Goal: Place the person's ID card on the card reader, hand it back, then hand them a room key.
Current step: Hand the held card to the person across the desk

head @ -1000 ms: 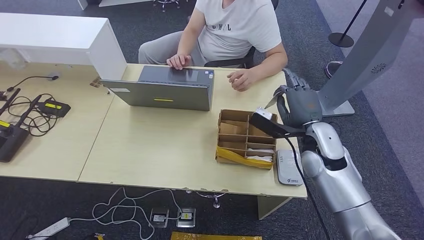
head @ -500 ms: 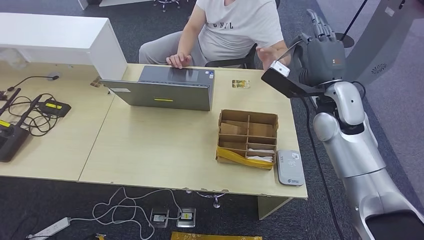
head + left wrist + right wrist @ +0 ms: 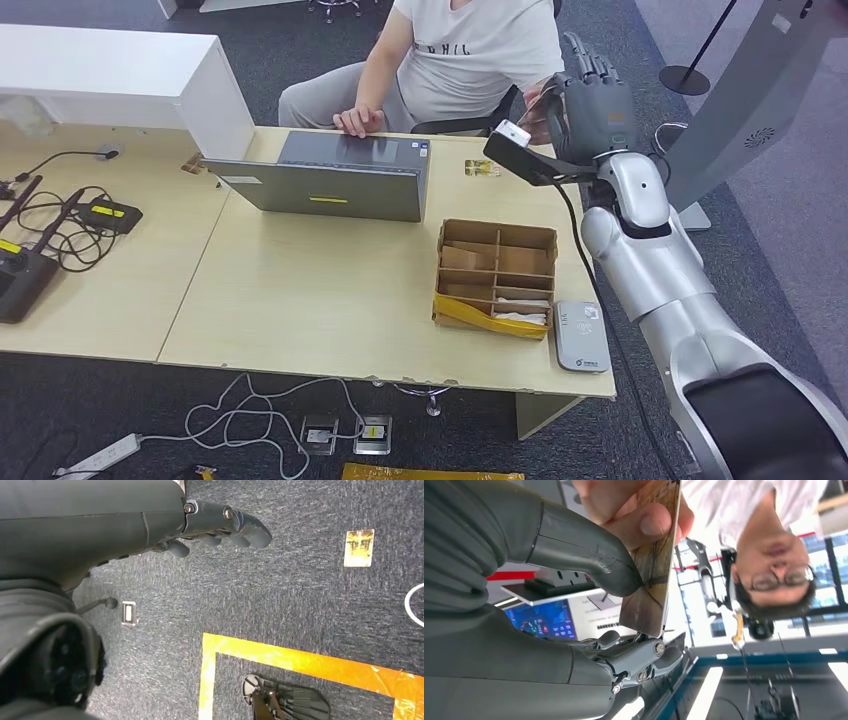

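Since a second ago the right hand (image 3: 590, 105) has risen from beside the cardboard tray (image 3: 494, 277) to the far edge of the surface (image 3: 300, 290), in front of the seated person (image 3: 470, 50). Going left to right: cables and a dark charger (image 3: 108, 215) lie at the left end, then a grey laptop (image 3: 330, 178), then a small card (image 3: 481, 167) flat on the surface just beyond the tray. A white card reader (image 3: 581, 335) sits beside the tray's near right corner. In the right wrist view the right hand pinches a gold-brown card (image 3: 651, 575) between thumb and fingers, while the person's fingers (image 3: 644, 510) grip its other end. The left hand (image 3: 220, 527) hangs over the carpet, fingers nearly straight, holding nothing.
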